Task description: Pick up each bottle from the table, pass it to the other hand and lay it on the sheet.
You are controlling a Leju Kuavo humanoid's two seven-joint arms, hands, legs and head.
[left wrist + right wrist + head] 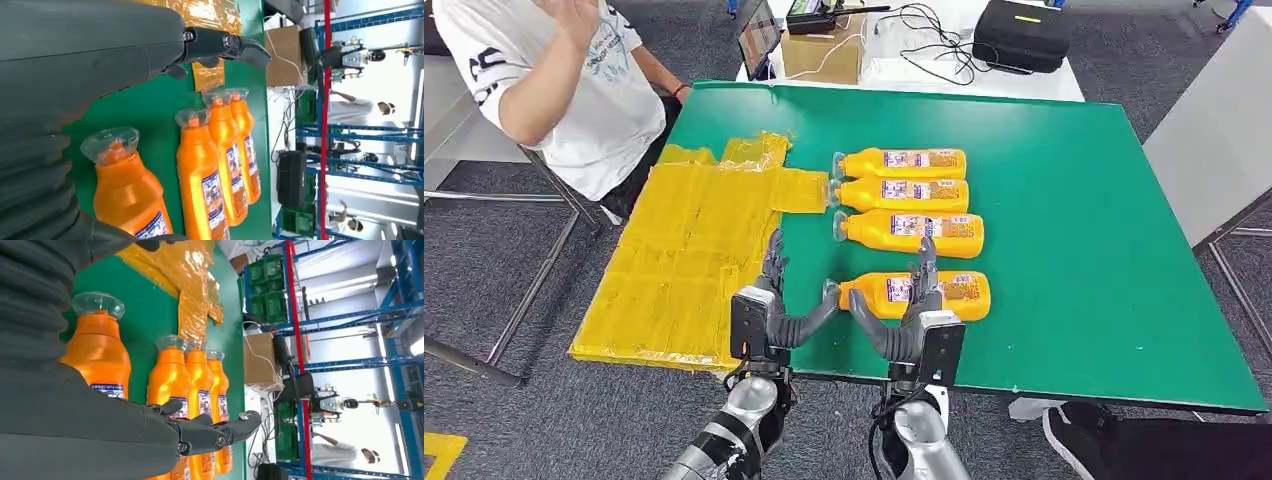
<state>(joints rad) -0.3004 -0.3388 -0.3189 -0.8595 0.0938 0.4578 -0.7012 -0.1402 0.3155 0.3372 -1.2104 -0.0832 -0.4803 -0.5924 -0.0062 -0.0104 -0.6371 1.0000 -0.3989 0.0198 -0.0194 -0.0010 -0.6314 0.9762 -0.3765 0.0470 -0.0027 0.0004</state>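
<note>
- Looking down from the head view, you've got four orange bottles lying on their sides on the green table (1064, 200), caps pointing toward the yellow sheet (684, 260).
- Your nearest bottle (924, 294) lies apart from the other three, right in front of both arms.
- Your right robot hand (921, 300) sits above that bottle's label, fingers stretched forward and spread, gripping nothing.
- Your left robot hand (774, 300) hovers by the sheet's edge, just beside the bottle's clear cap, fingers apart and empty too.
- Behind, the three other bottles (909, 195) lie in a tight row, side by side.
- The sheet covers the table's left part and hangs over its edge, crinkled and glossy.
- A person in a white shirt (554, 80) sits at the far left corner.
- A cardboard box (822, 50) and a black case (1021, 35) rest on a white surface beyond.
</note>
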